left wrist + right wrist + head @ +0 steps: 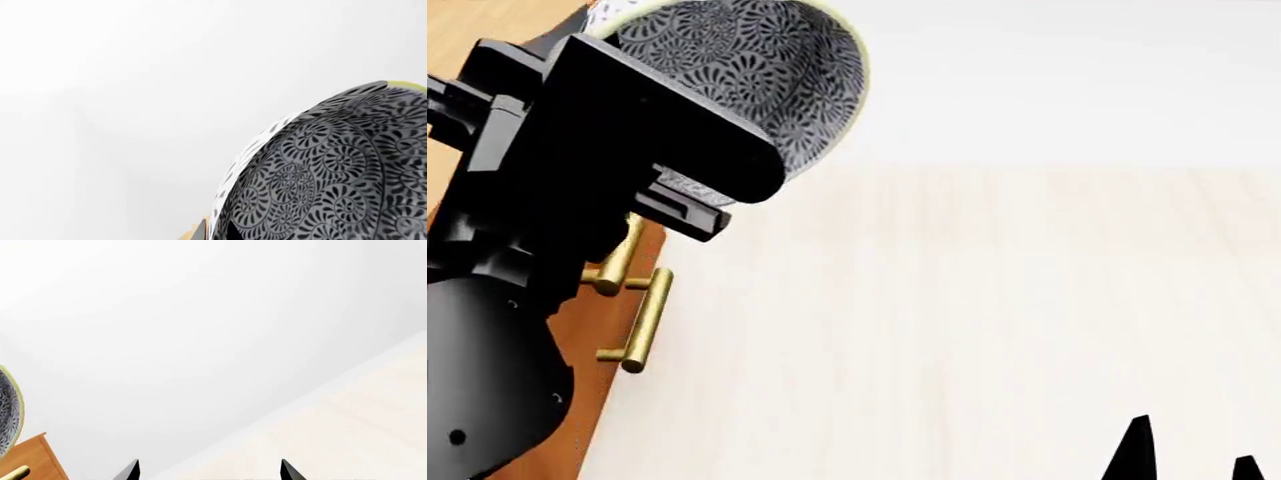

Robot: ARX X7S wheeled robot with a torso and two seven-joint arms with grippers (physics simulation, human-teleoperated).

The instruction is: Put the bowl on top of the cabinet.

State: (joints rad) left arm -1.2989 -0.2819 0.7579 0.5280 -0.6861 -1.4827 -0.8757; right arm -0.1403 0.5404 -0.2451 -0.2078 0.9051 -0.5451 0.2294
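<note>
The bowl [754, 70], patterned grey and white with a pale rim, hangs tilted at the head view's upper left, its opening turned toward the camera. My left gripper [215, 231] is shut on its rim, one finger inside the bowl [333, 165] and one outside. The black left arm [574, 200] hides the bowl's lower part. The orange-brown cabinet [614, 300] stands below and left of it, and a strip of its lighter top [487, 25] shows behind the arm. My right gripper [209, 471] is open and empty, low at the right, far from the bowl [5, 412].
Brass bar handles [641, 320] stick out from the cabinet front just under my left arm. Pale wood floor [988, 320] stretches to the right, meeting a white wall [1068, 70]. The cabinet corner [33, 455] appears in the right wrist view.
</note>
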